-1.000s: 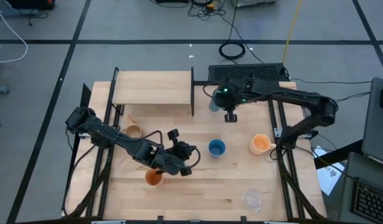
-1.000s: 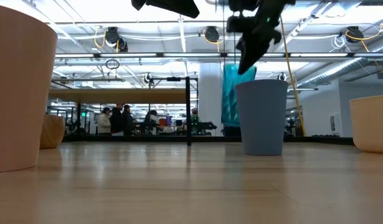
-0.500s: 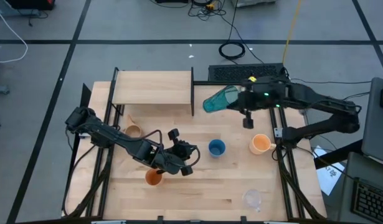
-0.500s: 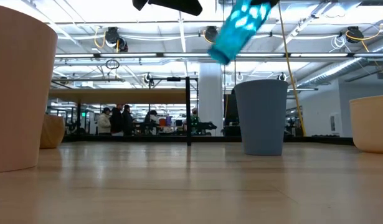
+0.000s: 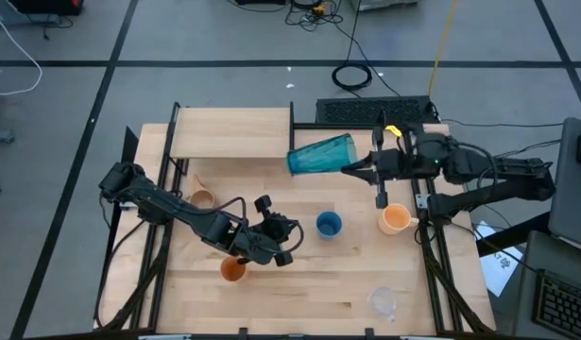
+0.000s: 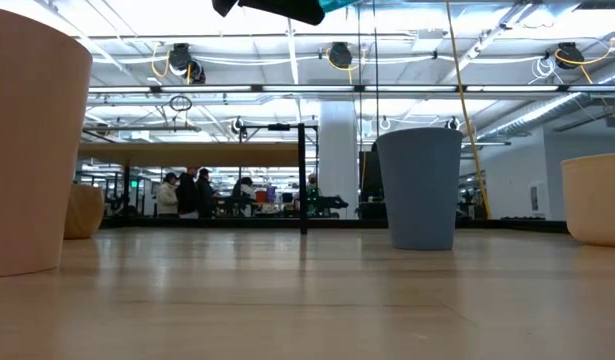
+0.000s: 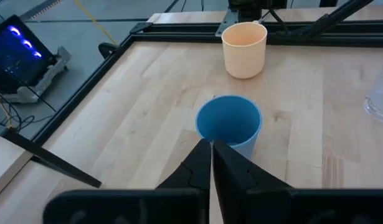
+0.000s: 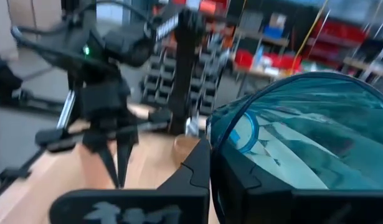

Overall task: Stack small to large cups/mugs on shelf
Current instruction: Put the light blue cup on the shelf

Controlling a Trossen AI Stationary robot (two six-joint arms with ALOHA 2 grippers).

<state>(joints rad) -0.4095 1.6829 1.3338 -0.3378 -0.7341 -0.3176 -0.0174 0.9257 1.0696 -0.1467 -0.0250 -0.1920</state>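
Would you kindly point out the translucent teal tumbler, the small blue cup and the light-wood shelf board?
Translucent teal tumbler [image 5: 320, 156], high view, its side wall.
Small blue cup [image 5: 329, 225], high view, its open mouth.
Light-wood shelf board [image 5: 231, 132], high view, bare top.

My right gripper [image 8: 210, 163] clamps the rim of the tall translucent teal tumbler [image 8: 297, 134], one dark finger [image 8: 192, 167] outside the wall and the other inside the mouth. The tumbler lies on its side in my grasp, its open mouth facing my wrist camera and its faceted body reaching away from me. Past the rim, my left arm [image 8: 107, 68] stands over the light-wood tabletop [image 8: 151, 158], a green light showing on it. A tan handled mug [image 8: 185, 145] sits on the wood just beyond my fingers. Blurred racks and red bins fill the room behind.
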